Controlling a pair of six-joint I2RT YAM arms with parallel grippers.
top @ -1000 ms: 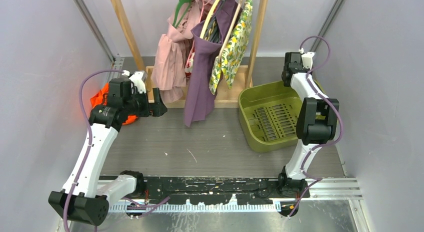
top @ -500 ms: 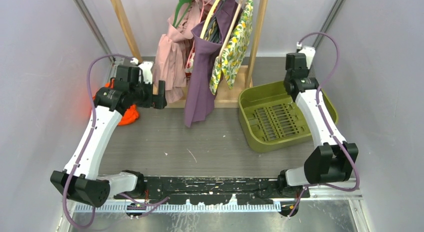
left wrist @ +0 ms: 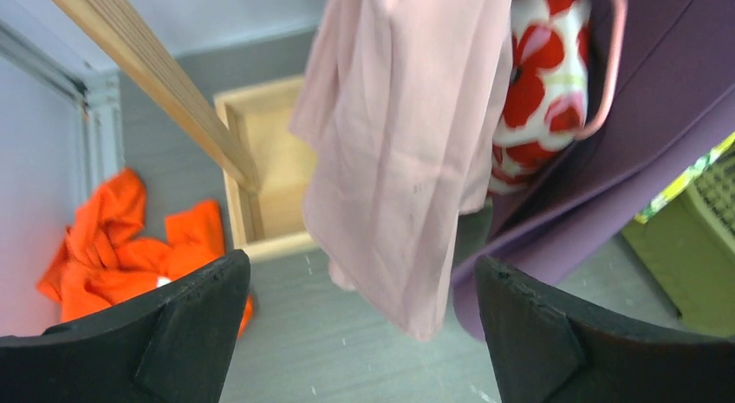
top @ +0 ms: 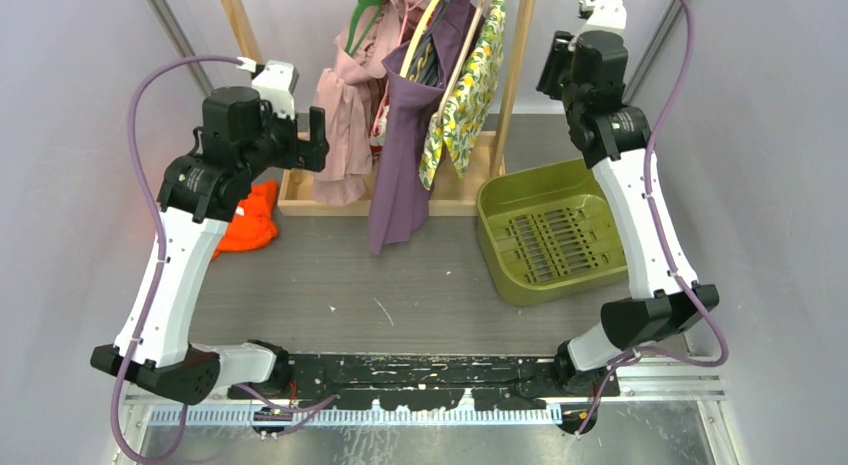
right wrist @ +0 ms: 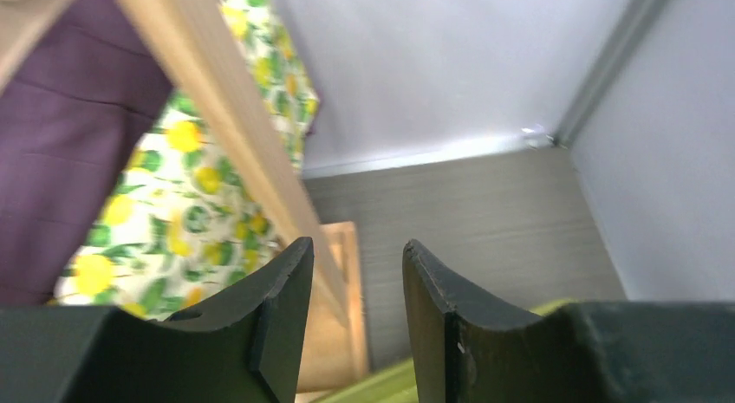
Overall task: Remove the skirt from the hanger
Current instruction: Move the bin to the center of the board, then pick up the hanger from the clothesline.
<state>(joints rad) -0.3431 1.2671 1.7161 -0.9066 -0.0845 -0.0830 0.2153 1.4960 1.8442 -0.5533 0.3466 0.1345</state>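
Pink garment (left wrist: 399,152) faces left gripper (left wrist: 360,273), fingers (left wrist: 173,334) wide apart; right gripper (right wrist: 357,251) narrowly parted, empty. Approach step; next: grasp fabric.

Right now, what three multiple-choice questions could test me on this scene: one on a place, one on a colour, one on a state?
1. The crumpled orange cloth lies: A on a hanger; B on the table, left of the wooden rack's tray base; C in a drawer.
2. The longest hanging garment is: A blue; B purple; C black.
3. The left hand is: A open, empty; B shut on cloth; C shut on a hanger.
Answers: B, it sits beside the tray; B, purple fabric hangs lowest; A, its fingers stand apart, gripping nothing.
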